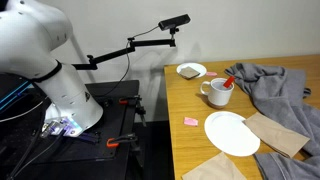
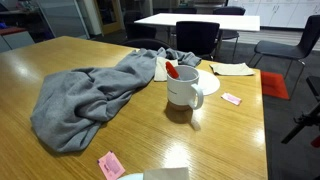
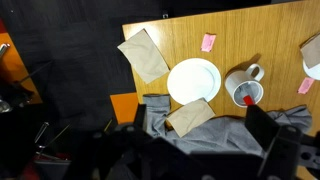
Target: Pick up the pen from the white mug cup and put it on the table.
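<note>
The white mug cup (image 1: 215, 93) (image 2: 184, 90) (image 3: 241, 86) stands upright on the wooden table (image 1: 188, 145) (image 2: 60, 58) (image 3: 250, 35). The red pen (image 1: 228, 82) (image 2: 172, 71) (image 3: 247, 99) stands in the mug and leans on its rim. My gripper (image 3: 200, 120) shows only in the wrist view, as two dark fingers wide apart at the bottom edge. It is open, empty and high above the table. The mug lies up and to the right of the point between the fingers. The gripper is out of frame in both exterior views.
A crumpled grey cloth (image 1: 282, 88) (image 2: 85, 100) (image 3: 225, 128) lies next to the mug. A flat white plate (image 1: 232, 133) (image 3: 193, 80), brown paper pieces (image 3: 145, 54) (image 1: 275, 132), pink packets (image 3: 208, 42) (image 2: 231, 99) and another white plate (image 1: 191, 70) (image 3: 312, 55) lie around it.
</note>
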Controlling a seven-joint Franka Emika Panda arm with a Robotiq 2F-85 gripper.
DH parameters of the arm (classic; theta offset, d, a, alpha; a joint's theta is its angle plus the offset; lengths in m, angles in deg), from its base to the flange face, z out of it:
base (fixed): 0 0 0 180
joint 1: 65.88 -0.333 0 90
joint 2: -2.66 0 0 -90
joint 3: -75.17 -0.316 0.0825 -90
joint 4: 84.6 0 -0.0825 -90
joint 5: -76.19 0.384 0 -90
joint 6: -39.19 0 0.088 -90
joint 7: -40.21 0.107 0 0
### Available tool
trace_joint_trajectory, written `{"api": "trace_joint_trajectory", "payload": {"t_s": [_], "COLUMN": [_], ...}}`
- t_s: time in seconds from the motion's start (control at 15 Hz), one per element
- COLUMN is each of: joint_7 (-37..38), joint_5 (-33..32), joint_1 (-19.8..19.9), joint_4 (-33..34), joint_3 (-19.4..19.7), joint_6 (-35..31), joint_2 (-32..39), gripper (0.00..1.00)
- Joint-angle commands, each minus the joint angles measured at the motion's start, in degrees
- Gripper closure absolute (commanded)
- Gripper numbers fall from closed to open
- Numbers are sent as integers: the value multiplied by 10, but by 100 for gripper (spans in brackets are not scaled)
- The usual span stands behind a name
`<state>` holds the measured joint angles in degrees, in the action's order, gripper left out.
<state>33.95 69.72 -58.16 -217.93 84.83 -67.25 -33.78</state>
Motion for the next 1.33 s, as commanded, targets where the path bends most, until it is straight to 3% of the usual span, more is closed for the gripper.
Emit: {"api": "trace_joint_trajectory", "payload": {"t_s": [0.0, 0.87, 1.27], "joint_7": [-1, -1, -46], "joint_5": [1, 1, 24], "joint_1": [1, 1, -42], "joint_4": [1, 1, -6], "joint_3": [-1, -1, -6], "joint_6": [1, 1, -42], "joint_2": [1, 1, 18], "gripper": [0, 0, 0]}}
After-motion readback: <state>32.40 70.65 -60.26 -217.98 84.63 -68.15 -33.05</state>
